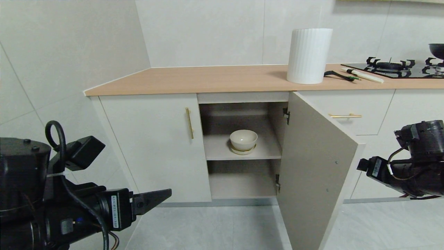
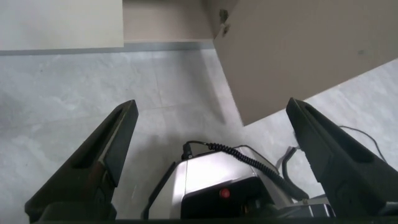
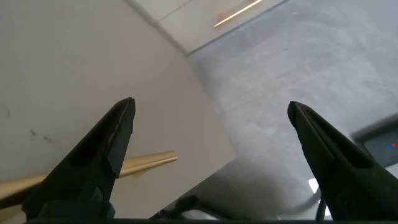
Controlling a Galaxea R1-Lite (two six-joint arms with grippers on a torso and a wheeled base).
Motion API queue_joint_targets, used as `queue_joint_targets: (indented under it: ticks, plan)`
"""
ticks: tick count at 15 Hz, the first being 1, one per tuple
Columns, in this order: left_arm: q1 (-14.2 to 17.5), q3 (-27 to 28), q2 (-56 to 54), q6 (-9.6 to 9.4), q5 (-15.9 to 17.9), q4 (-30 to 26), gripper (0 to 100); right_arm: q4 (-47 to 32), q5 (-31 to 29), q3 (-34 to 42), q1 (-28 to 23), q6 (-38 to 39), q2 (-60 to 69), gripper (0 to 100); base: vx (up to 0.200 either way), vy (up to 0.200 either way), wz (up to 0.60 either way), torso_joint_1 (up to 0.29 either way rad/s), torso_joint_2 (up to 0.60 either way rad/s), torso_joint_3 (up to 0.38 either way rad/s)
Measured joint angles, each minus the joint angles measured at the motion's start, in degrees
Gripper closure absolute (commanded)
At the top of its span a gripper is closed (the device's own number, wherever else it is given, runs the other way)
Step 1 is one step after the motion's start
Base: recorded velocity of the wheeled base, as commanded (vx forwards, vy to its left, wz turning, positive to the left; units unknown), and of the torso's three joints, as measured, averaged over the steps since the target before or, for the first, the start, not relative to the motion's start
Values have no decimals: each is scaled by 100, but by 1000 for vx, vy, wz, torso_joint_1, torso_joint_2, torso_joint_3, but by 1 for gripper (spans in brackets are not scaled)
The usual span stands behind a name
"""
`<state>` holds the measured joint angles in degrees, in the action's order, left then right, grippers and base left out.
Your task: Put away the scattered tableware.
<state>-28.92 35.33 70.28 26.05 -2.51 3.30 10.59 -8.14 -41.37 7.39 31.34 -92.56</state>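
A cream bowl (image 1: 243,139) sits on a small plate (image 1: 242,151) on the middle shelf of the open cabinet (image 1: 242,118). On the countertop (image 1: 208,80), a black-handled utensil (image 1: 338,74) and a long pale utensil (image 1: 366,76) lie beside a white ribbed container (image 1: 308,55). My left gripper (image 1: 163,195) (image 2: 211,106) hangs low over the floor, left of the cabinet, open with nothing in it. My right gripper (image 3: 210,106) is open and holds nothing, close to the outer face of the cabinet door (image 3: 93,62) near its gold handle (image 3: 149,163). The right arm (image 1: 409,173) reaches in behind that door.
The cabinet door (image 1: 312,166) stands swung out toward me, between the right arm and the shelves. The left door (image 1: 156,146) is closed. A gas stove (image 1: 395,67) occupies the counter's far right. A drawer with a gold handle (image 1: 345,116) is right of the opening.
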Motion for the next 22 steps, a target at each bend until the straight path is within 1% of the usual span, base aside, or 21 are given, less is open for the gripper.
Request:
queue_joint_targets:
  ticks: [2, 4, 8, 11, 13, 14, 16, 18, 20, 22]
  plan:
    - [1, 9, -2, 2, 0, 2, 0, 0, 5, -95, 313, -6, -33, 0, 0, 0, 0, 0, 0, 0]
    - [9, 13, -2, 9, -2, 0, 0, -9, 10, -357, 708, -39, -140, 0, 0, 0, 0, 0, 0, 0]
    - [20, 13, 6, 13, -16, 0, 0, -63, 5, -1220, 1648, -463, -733, 0, 0, 0, 0, 0, 0, 0]
    - [30, 17, -5, 0, -88, -7, 0, -204, 10, -1985, 2081, -802, -1298, 0, 0, 0, 0, 0, 0, 0]
    - [39, 11, -11, -17, -162, -2, 0, -441, 18, -2608, 2175, -934, -1686, 0, 0, 0, 0, 0, 0, 0]
    - [41, 11, -13, -22, -178, 0, 0, -545, 89, -2925, 2205, -962, -1901, 0, 0, 0, 0, 0, 0, 0]
    - [45, 13, -29, -22, -206, 2, 0, -581, 339, -3299, 2230, -948, -2246, 0, 0, 0, 0, 0, 0, 0]
    - [43, 11, -40, -30, -208, 0, 0, -477, 440, -3480, 2243, -925, -2588, 0, 0, 0, 0, 0, 0, 0]
    - [30, 4, -40, -117, -205, 0, 0, -266, 458, -3574, 2230, -828, -2844, 0, 0, 0, 0, 0, 0, 0]
    - [26, -11, -35, -143, -197, -2, 0, 78, 456, -3599, 2226, -641, -3012, 0, 0, 0, 0, 0, 0, 0]
